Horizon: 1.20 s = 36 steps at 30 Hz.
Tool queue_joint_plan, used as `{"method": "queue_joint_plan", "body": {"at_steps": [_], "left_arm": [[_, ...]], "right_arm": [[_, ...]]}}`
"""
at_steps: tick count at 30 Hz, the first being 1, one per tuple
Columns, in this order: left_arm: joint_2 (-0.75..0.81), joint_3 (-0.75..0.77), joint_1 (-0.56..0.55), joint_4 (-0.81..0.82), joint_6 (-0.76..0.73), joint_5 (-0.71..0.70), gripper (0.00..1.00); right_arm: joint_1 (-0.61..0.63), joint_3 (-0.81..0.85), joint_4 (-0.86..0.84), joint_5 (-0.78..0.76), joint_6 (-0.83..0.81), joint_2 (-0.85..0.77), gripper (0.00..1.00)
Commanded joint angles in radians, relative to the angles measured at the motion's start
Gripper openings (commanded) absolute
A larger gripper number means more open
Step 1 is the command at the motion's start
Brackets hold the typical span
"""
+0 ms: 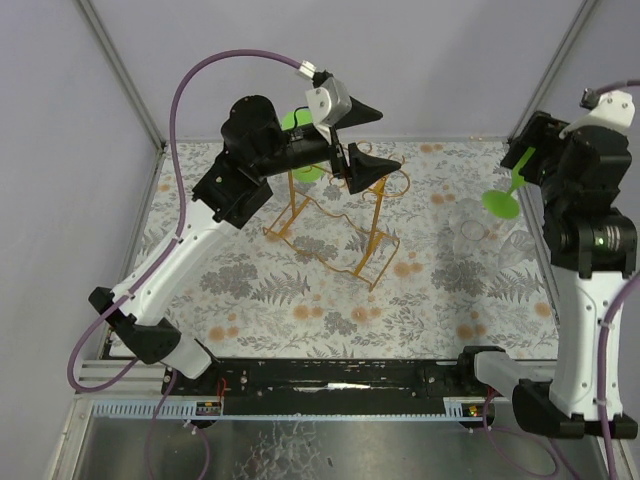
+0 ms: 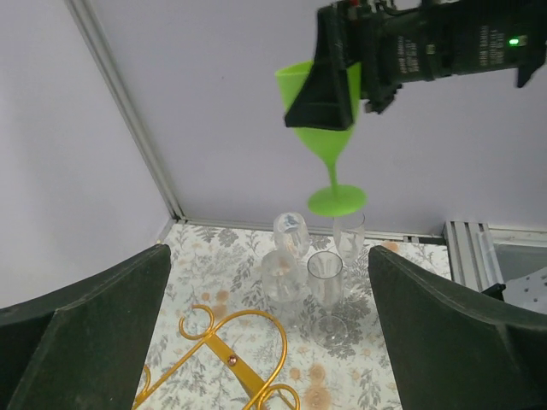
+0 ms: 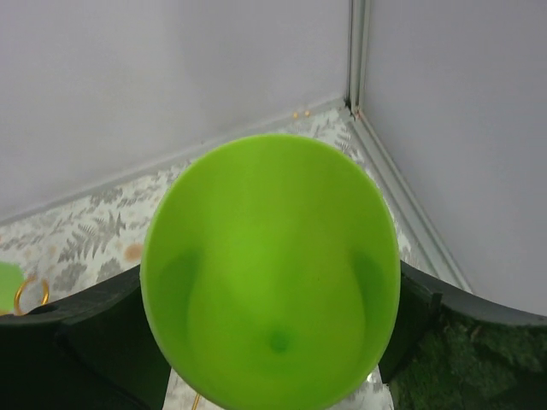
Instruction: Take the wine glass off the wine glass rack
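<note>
My right tool is clamped on the bowl of the green wine glass, one black finger on each side. The glass fills the middle of the right wrist view. It hangs in the air at the right side of the bench, well apart from the wine glass rack. Its foot points down and a little toward the left. Below it, a cluster of clear glasses stands on the flowered cloth near the right wall, and the green foot sits above them without touching.

My left tool hovers over the far end of the rack with its fingers spread wide and nothing between them. In the left wrist view the two dark fingers frame the gold curled loops of the rack below. That view looks across to the right arm and its glass.

The rack stands on the bench left of centre, its wavy rails running toward the near right. A second green glass shows at the rack's far left end. It is mostly hidden behind the left arm, so I cannot tell whether it hangs on the wire.
</note>
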State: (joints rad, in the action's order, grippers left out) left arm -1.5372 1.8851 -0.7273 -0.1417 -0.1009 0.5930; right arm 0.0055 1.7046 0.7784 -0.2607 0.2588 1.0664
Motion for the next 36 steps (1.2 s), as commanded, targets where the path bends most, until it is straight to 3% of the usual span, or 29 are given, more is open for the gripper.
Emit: {"method": "queue_joint_plan", "body": {"at_steps": [1,13,19,25,36], "left_arm": [[0.012,0.008,0.034,0.046,0.137,-0.018,0.97],[0.109,-0.119,0.138,0.078,0.180,0.005,0.97],[0.129,-0.170,0.180,0.094,0.196,0.017,0.97],[0.131,-0.195,0.202,0.095,0.198,0.022,0.97],[0.134,-0.206,0.216,0.068,0.191,0.024,0.97]], "right_arm": [[0.001,0.077,-0.260,-0.069,-0.094,0.132,0.68],[-0.008,0.129,-0.618,-0.054,-0.182,0.443,0.71],[-0.024,0.103,-0.731,0.022,-0.137,0.553,0.69],[0.060,0.069,-0.798,0.002,-0.152,0.618,0.68],[0.221,-0.256,-0.998,-0.135,-0.164,0.561,0.68]]}}
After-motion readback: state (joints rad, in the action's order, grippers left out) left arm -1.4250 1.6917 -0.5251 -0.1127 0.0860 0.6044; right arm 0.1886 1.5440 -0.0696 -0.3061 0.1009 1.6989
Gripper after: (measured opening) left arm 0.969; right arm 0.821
